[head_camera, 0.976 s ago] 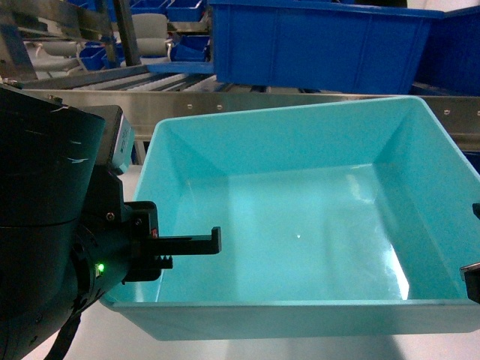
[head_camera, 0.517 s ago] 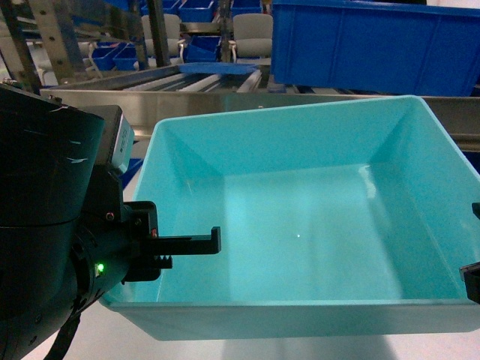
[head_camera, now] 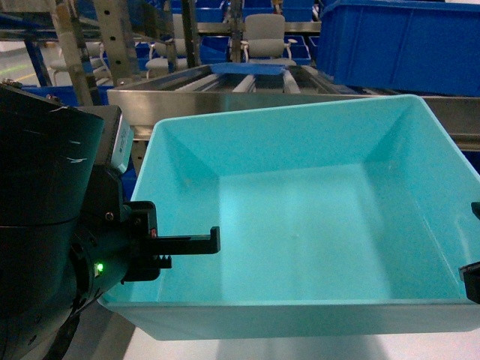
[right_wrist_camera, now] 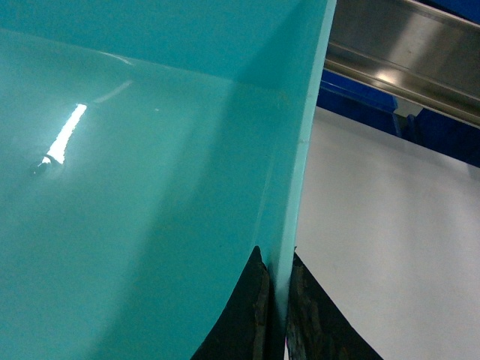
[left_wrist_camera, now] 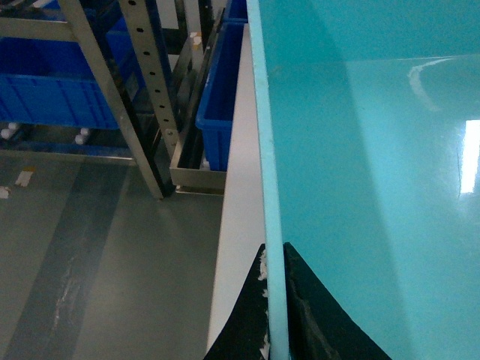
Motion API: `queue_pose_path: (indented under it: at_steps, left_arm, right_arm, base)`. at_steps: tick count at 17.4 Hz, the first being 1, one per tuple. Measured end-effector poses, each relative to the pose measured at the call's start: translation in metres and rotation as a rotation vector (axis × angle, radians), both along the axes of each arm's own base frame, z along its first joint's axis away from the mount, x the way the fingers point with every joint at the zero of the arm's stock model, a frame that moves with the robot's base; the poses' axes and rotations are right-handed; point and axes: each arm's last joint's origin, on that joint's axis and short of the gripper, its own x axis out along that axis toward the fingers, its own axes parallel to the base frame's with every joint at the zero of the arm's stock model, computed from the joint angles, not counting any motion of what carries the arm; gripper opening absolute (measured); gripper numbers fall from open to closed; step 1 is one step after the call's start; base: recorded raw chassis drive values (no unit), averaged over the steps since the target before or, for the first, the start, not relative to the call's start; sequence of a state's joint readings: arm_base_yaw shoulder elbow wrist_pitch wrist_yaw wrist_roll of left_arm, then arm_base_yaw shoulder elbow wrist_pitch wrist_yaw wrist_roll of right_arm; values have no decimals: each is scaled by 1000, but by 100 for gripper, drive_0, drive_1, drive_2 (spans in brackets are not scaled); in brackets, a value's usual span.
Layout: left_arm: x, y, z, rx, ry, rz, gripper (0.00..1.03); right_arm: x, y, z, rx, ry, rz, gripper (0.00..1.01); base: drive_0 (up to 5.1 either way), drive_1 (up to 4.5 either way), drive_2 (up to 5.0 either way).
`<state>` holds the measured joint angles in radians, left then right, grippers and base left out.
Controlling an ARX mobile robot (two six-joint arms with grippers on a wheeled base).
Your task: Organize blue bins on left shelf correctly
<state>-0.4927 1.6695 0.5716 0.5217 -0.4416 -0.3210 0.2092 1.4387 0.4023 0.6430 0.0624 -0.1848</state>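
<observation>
The blue bin (head_camera: 300, 225), a light turquoise shallow tub with nothing in it, fills the head view, held level between my two grippers. My left gripper (head_camera: 154, 251) is shut on the rim of its left wall; in the left wrist view the black fingers (left_wrist_camera: 255, 315) sit on either side of the thin rim (left_wrist_camera: 268, 187). My right gripper (right_wrist_camera: 279, 307) pinches the right wall in the same way and shows only at the edge of the head view (head_camera: 472, 279). The left shelf (head_camera: 247, 79), a steel roller rack, lies straight beyond the bin's far wall.
A deep dark blue crate (head_camera: 405, 41) stands on the rack at the upper right. More dark blue crates (left_wrist_camera: 221, 90) sit high in the frame by a perforated steel post (left_wrist_camera: 150, 97). A white tabletop (right_wrist_camera: 375, 225) lies under the bin. Office chairs (head_camera: 262, 34) stand far behind.
The rack and the dark blue crate have slid to the right in the head view, so the crate is now at the upper right. Both grippers hold the bin as before.
</observation>
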Motion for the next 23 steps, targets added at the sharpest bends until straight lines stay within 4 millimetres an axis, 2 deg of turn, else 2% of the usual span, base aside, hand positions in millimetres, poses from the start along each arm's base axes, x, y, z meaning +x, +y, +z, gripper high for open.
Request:
queue_pose_path:
  at_steps: [10, 23]
  left_arm:
    - [0, 0, 0, -1, 0, -2, 2]
    - [0, 0, 0, 0, 0, -1, 2]
  right_arm:
    - [0, 0, 0, 0, 1, 0, 3]
    - [0, 0, 0, -1, 1, 0, 3]
  base:
    - [-498, 241, 241]
    - [-470, 375, 93]
